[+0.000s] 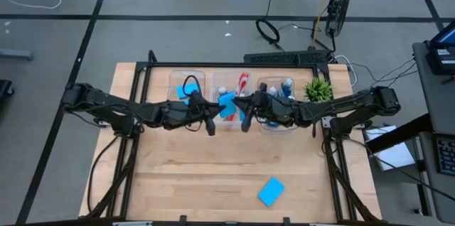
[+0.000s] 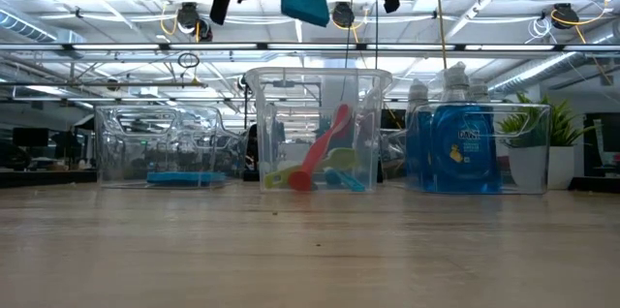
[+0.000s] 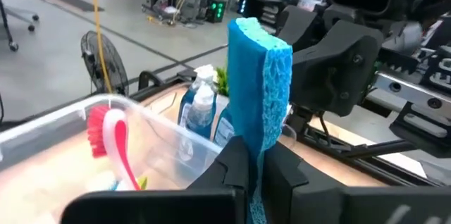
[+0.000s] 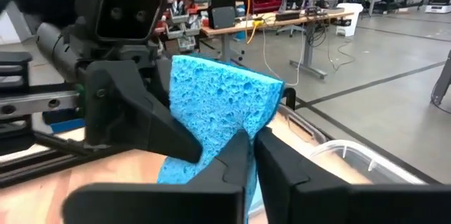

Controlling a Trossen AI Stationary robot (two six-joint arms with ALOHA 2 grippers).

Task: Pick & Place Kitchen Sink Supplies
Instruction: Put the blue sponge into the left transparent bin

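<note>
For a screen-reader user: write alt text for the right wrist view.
A blue sponge stands on edge, pinched from below by the right pincer and gripped on its other side by the left pincer. Beneath it lie the wooden table and a clear bin's rim, with a workshop floor and benches behind.

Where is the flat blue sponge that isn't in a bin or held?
In the high view, the flat blue sponge lies alone on the wooden table, near its front edge, right of centre.
</note>
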